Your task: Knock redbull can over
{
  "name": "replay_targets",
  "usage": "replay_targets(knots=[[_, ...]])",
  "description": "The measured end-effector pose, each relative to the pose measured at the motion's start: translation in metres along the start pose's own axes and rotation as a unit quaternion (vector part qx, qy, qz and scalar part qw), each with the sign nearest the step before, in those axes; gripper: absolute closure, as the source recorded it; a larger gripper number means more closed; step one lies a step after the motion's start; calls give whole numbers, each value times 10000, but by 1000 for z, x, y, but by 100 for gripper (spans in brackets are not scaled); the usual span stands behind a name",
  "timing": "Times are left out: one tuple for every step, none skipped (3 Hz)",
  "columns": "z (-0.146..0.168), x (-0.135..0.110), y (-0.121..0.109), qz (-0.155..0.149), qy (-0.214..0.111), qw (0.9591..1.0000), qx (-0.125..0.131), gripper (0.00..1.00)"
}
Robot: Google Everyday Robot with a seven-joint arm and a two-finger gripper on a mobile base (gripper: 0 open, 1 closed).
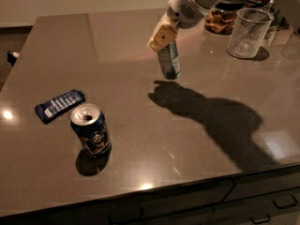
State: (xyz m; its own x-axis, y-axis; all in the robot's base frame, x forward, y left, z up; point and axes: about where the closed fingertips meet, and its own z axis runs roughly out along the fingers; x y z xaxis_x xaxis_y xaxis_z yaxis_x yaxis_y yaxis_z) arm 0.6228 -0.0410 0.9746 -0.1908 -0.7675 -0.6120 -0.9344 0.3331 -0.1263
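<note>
Dark blue can point(91, 134) upright on the bench point(154, 168), wrapper point(60, 105) just beside it; clear cup point(248, 34) and jars point(219, 20) sit right of the gripper point(163, 37).

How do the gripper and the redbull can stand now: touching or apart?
Cannot tell. In the camera view the gripper sits at the top of the redbull can and overlaps it, so neither contact nor a gap shows plainly.

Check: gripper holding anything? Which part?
Cannot tell. The gripper sits at the top of the redbull can, hiding its rim; whether it is closed on the can does not show.
</note>
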Motion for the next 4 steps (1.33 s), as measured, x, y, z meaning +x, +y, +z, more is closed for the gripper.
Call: replay_targets(knots=[[2, 6, 9, -412, 1024, 9939, -70, 100], [20, 18, 13, -776, 1989, 9766, -246, 100], [37, 25, 7, -1056, 2540, 9608, -349, 87], [55, 32, -5, -1267, 2842, 9494, -433, 63]])
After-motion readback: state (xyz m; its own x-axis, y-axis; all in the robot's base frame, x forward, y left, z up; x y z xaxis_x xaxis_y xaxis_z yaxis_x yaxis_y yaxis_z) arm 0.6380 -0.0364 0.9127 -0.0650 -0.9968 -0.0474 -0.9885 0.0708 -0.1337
